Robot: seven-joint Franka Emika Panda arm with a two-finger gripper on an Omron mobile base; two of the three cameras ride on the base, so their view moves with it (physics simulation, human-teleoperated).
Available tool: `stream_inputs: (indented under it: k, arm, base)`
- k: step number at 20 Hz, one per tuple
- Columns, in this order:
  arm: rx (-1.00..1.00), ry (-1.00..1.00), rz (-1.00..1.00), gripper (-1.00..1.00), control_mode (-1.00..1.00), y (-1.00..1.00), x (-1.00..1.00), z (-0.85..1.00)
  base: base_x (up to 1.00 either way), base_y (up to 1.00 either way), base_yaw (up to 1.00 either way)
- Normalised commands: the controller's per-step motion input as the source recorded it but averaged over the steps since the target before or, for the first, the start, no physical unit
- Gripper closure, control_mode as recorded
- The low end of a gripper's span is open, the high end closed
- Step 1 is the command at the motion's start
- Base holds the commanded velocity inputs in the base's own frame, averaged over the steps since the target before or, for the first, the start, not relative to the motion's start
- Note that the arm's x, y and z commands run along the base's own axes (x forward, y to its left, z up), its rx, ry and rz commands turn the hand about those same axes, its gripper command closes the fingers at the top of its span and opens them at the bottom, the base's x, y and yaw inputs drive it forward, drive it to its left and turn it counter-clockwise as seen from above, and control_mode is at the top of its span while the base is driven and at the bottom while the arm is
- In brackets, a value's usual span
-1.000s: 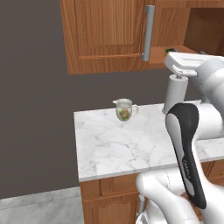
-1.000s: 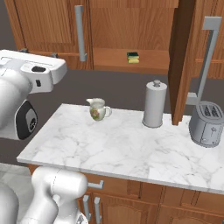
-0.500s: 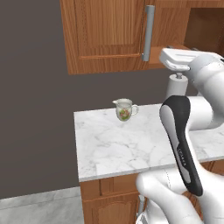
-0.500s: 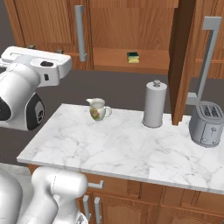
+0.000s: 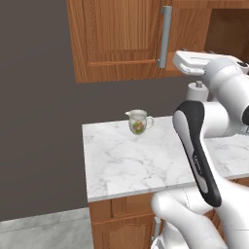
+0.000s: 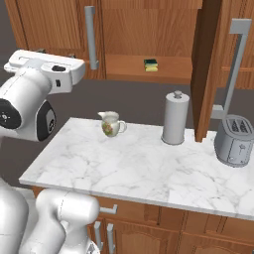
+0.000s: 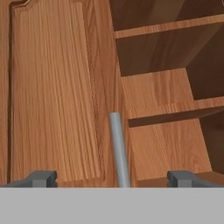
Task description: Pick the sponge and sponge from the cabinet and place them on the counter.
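Observation:
A small yellow sponge (image 6: 150, 65) with a dark green top lies on the lower shelf of the open wooden cabinet (image 6: 149, 34), near the shelf's middle. My gripper (image 7: 113, 179) is open with nothing between its fingertips (image 7: 41, 178). It is raised in front of the cabinet, left of the sponge, and looks at the closed left door and its grey bar handle (image 7: 119, 151). Bare shelves (image 7: 166, 109) show to the right of that handle. The white marble counter (image 6: 149, 173) lies below.
A floral jug (image 6: 111, 124) stands at the counter's back left. A paper towel roll (image 6: 175, 118) and a grey toaster (image 6: 234, 140) stand farther right. The cabinet's right door (image 6: 208, 69) hangs open, jutting out over the counter with its long handle (image 6: 238, 64).
My hand has risen and swung closer to the wall cabinet's left door. The jaws have stayed open. Nothing on the counter or shelf has moved.

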Motion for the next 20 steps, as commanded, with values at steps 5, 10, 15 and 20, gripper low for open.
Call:
stream_inputs:
  k: [5, 10, 15, 20]
  arm:
    - [0.0, 0.0, 0.0, -1.0, -1.0, 0.0, 0.3, 0.0]
    - [0.0, 0.0, 0.0, -1.0, -1.0, 0.0, 0.35, 0.0]
    - [0.0, 0.0, 0.0, -1.0, -1.0, 0.0, 0.37, -0.01]
    - [0.0, 0.0, 0.0, -1.0, -1.0, 0.0, 0.29, 0.0]
  base:
    - [0.0, 0.0, 0.0]
    - [0.0, 0.0, 0.0]
    - [0.0, 0.0, 0.0]
    - [0.0, 0.0, 0.0]
